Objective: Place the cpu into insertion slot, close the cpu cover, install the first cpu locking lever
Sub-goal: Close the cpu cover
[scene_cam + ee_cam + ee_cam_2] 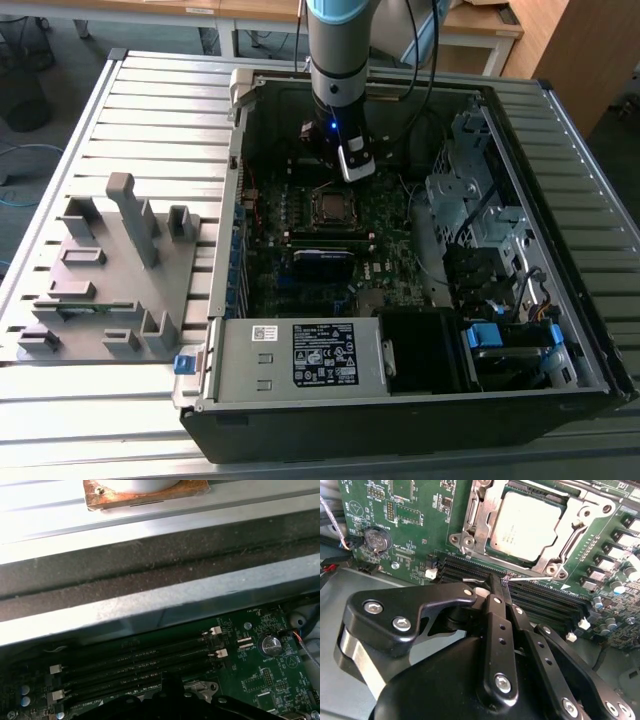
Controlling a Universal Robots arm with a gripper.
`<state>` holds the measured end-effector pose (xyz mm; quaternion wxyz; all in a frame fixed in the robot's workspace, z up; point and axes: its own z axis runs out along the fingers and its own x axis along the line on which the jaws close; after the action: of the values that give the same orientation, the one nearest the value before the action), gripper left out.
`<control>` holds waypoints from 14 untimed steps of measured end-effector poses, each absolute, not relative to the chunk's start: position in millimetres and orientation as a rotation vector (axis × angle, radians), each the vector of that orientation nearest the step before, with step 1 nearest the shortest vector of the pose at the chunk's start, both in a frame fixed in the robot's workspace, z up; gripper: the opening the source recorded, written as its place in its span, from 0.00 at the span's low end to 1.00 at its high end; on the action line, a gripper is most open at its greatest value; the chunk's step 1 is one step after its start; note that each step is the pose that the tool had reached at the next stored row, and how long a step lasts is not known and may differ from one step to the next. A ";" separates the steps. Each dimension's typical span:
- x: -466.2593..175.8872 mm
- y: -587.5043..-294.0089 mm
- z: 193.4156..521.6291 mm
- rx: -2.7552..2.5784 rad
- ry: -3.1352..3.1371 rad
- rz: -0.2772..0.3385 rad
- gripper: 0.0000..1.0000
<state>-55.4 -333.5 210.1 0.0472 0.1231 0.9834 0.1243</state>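
Cpu sits in insertion slot, cpu cover down. Your tool is pinched shut, tips at the locking lever.

The cpu has a dull, matt silver-grey metal top, smooth with faint print. Around the cpu, the cpu cover is brighter bare metal with a satin sheen and shiny screw heads. The motherboard beneath the cpu is green lacquered board with a slight gloss, and the memory slots beside the cpu are matt black plastic. The gripper near the cpu is smooth black with a semi-gloss finish and polished steel bolts. Well apart from the cpu, the table is ribbed, brushed pale metal, and the fixture block looks like matt grey plastic.
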 end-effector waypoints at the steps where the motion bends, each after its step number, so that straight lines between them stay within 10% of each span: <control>1: -55.4 -333.5 209.4 0.376 3.000 0.379 0.10; 14: -55.4 -333.5 204.4 0.376 3.000 0.379 0.10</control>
<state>-55.4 -333.5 204.4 0.0472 0.1232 0.9834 0.1243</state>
